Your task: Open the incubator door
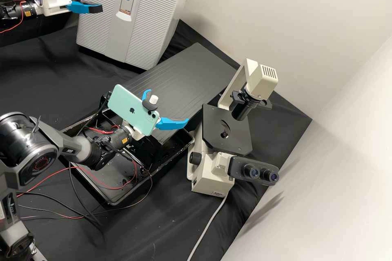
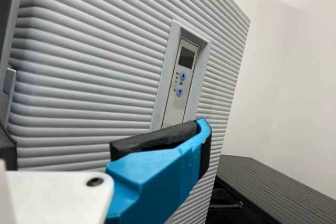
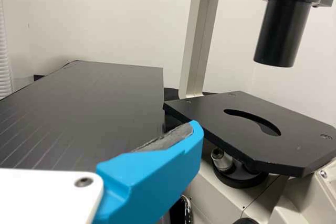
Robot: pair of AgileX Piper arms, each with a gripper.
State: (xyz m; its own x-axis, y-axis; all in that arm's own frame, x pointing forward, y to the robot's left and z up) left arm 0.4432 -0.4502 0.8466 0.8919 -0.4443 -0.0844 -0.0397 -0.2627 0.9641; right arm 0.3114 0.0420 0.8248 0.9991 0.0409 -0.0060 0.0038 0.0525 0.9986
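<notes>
On the table [image 1: 45, 67], the incubator door [image 1: 98, 28] is standing closed. The left gripper [image 1: 88, 1] is hanging near its edge, fingers apart; the right gripper [image 1: 168, 107] is also opening wide. Aligning seems the step; careful hooking, then pulling, should be following.

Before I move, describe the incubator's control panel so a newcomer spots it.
Find the big, ribbed incubator. A smooth strip runs down its front; the control panel sits high in it, set apart from the ribs by a dark display above two blue buttons.
</notes>
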